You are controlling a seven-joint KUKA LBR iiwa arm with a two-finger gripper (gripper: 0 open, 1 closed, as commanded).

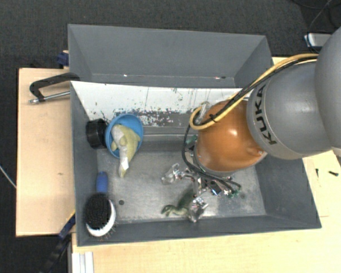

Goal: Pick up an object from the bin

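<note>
Your gripper (198,193) sits at the bin's (159,56) five o'clock over a small green toy (175,210), likely to grasp it; I cannot tell how far the jaws are open.

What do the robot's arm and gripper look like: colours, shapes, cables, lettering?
The arm is thick, rounded and grey, with dark KUKA lettering. An orange dome-shaped cover sits at its wrist; a yellow cable and black wires run there. The gripper is silvery metal.

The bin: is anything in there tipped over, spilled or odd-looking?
The blue bowl at the left rear lies tipped on its side, with a pale yellowish thing spilling from its mouth. Dark specks mark the white surface behind it.
</note>
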